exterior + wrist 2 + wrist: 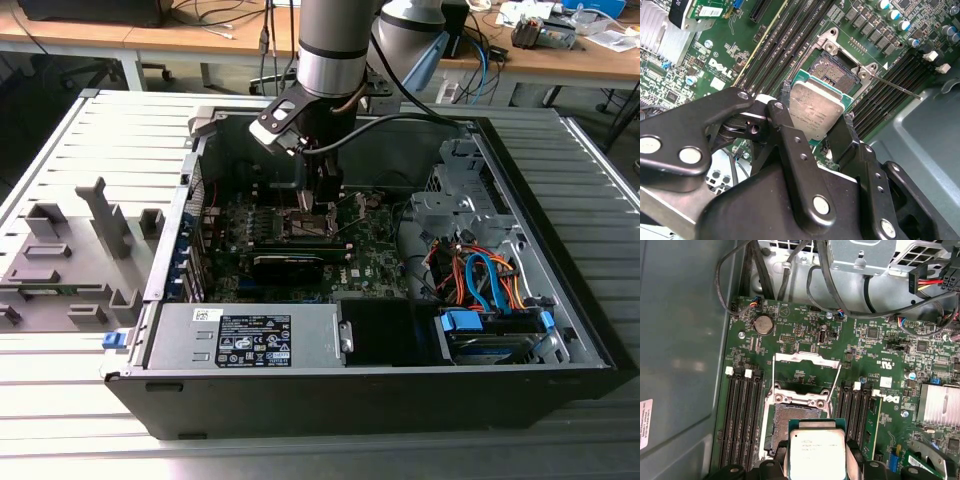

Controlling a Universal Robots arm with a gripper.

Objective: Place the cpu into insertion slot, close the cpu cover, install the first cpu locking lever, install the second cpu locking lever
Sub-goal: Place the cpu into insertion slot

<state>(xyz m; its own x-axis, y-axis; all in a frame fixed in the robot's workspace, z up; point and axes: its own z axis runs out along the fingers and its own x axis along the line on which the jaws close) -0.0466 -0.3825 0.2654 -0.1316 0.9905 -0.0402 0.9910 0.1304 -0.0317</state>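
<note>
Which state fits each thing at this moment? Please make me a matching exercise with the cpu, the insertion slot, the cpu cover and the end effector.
Things
1. cpu
2. insertion slot
3. cpu cover
4. end effector

States
A. swung open, off the insertion slot
B. shut on two opposite edges of the cpu
C. empty, with its contacts bare
D. gripped and carried, not yet seated

Pairs: 1-D, 2-C, 3-A, 4-B
</note>
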